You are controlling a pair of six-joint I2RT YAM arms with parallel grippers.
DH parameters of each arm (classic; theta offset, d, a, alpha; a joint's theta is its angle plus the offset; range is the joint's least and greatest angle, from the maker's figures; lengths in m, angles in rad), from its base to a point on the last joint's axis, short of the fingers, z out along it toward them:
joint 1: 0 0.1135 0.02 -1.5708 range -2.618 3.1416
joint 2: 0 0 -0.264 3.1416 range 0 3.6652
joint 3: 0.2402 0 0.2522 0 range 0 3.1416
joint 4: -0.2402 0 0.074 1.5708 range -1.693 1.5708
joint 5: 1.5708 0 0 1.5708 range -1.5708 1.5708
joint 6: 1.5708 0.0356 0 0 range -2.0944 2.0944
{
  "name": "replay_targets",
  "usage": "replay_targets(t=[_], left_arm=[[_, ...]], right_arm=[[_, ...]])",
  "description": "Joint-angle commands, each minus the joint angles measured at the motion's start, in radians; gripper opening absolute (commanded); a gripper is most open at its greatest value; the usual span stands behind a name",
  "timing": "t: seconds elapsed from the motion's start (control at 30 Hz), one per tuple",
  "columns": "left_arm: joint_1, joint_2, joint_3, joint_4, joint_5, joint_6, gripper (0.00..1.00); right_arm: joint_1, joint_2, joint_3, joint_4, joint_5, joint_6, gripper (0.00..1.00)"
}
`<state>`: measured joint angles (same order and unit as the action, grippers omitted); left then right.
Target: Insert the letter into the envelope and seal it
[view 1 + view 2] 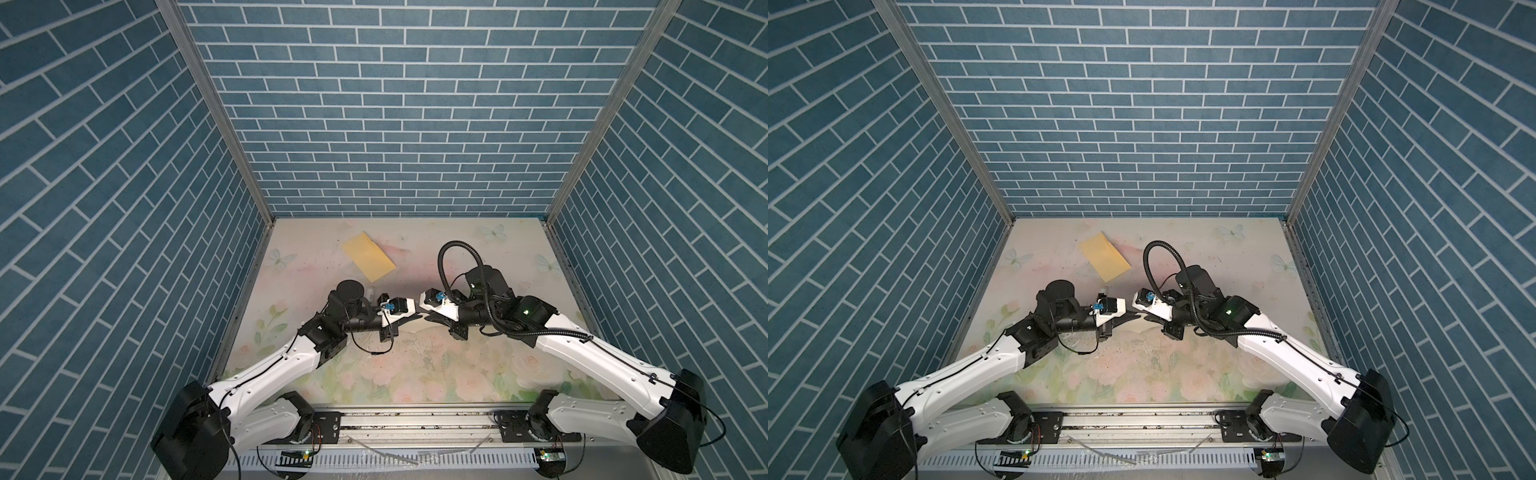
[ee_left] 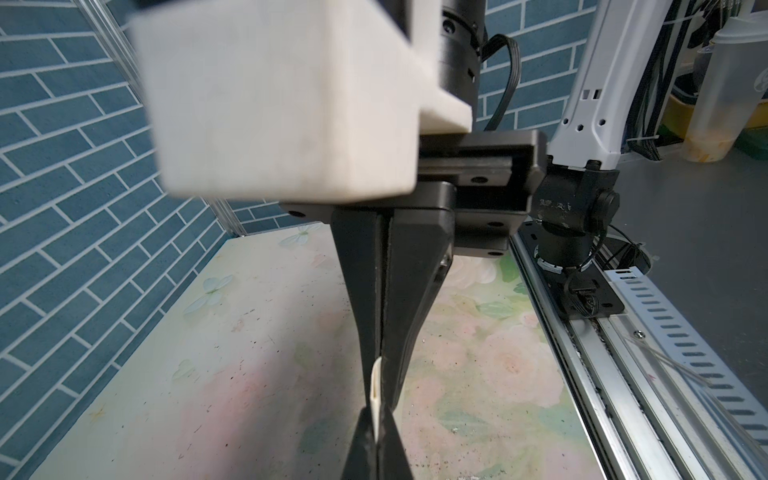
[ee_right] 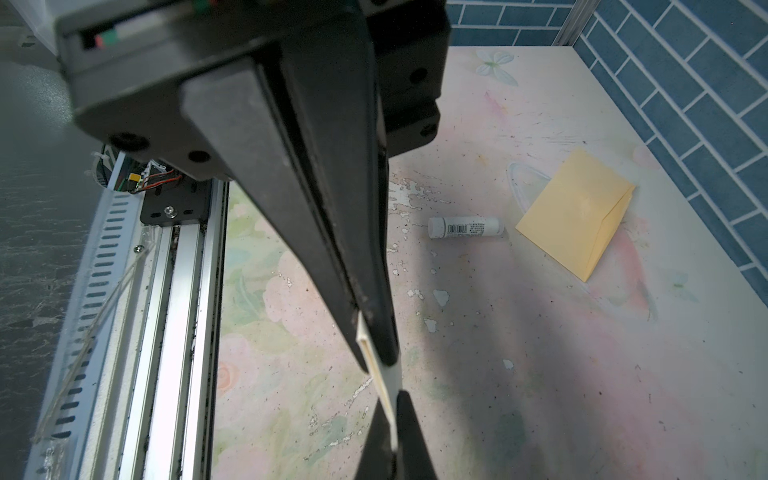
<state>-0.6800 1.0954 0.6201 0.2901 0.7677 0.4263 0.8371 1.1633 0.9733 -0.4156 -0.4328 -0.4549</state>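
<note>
Though left pincer [image 2: 376,419] and right pincer [image 3: 395,415] clamp letter [image 3: 376,357] | print hidden edge-on

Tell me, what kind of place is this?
Probably a robot test cell, not a real room: brick-print wall panels, a flower-printed table, and two arms mounted on a rail.

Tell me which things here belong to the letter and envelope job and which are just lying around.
Job:
- letter, pinched between left gripper and right gripper
- envelope, flat on the table
- glue stick, probably for sealing

Lying about:
- plastic bottle, off the table
- clear plastic strip, at the front edge
</note>
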Motion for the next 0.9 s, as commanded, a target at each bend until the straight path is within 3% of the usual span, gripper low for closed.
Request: replay_targets(t=[0.0, 0.23, 0.4, 0.87], left_arm=[[-0.003, 0.006, -0.004, 0.015, 0.015, -0.002, 0.06], [-0.003, 0.001, -0.019, 0.011, 0.003, 0.011, 0.09], [-0.003, 0.000, -0.020, -0.004, 0.006, 0.025, 0.00], [-0.001, -0.005, -0.045, 0.005, -0.030, 0.029, 0.04]], right_arm=[[0.007, -0.025, 0.019, 0.020, 0.003, -0.039, 0.00], [0.005, -0.080, -0.022, 0.032, 0.027, -0.058, 0.00], [0.005, -0.107, -0.040, 0.036, 0.039, -0.063, 0.00], [0.004, -0.157, -0.067, 0.024, 0.083, -0.078, 0.00]])
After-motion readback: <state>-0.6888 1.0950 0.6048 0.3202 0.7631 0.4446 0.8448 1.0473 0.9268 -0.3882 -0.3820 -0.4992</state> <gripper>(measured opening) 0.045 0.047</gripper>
